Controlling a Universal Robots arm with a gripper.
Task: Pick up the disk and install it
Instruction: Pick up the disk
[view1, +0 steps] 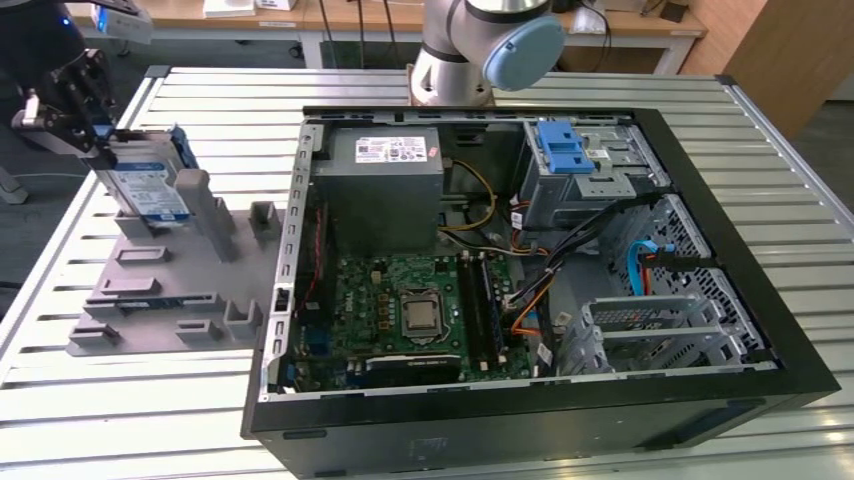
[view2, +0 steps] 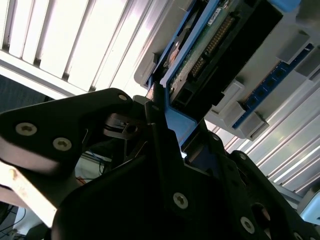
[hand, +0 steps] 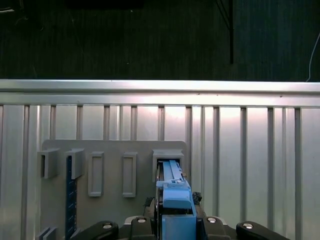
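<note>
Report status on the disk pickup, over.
Claw shut on the disk. It stands upright at the grey fixture slot, not yet in the computer case. No obstruction seen between them.

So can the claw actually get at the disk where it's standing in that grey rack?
Likely yes: the claw looks closed on the blue carrier edge of the disk. The disk stands upright in the grey rack, with its upper edge exposed above the slot.

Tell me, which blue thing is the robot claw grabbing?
The disk with the blue frame, above the grey rack at the exterior view's left: the gripper clamps it. The blue latch sits apart, inside the computer case.
</note>
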